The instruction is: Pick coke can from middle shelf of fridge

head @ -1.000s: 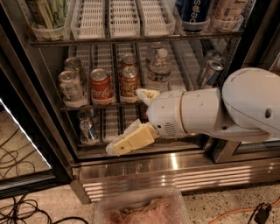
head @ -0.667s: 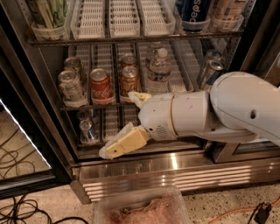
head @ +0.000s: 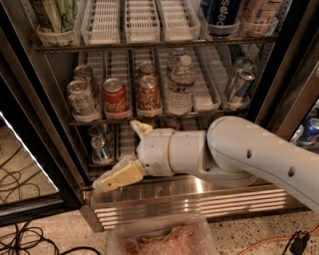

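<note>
- On the dark wire middle shelf point(head: 203, 97) with white slotted lane trays, we see the red aluminium coke can point(head: 115, 98) with a silver top standing upright at the front edge.
- It stands second from the left, between a silver can point(head: 81, 98) and an orange-brown can point(head: 148, 94); a clear plastic water bottle point(head: 181, 84) stands further right.
- We find the robot's white two-finger gripper point(head: 119, 154) below the shelf and in front of the tall dark-framed fridge point(head: 189, 204), its two cream fingers spread wide apart and holding nothing.
- The coke can sits above the gripper, apart from it; the upper fingertip point(head: 139, 127) reaches just under the shelf's front edge, nearer the orange-brown can.
- We read white Coca-Cola script on the red can, and "pepsi" on a blue can point(head: 223, 12) on the shelf above.
</note>
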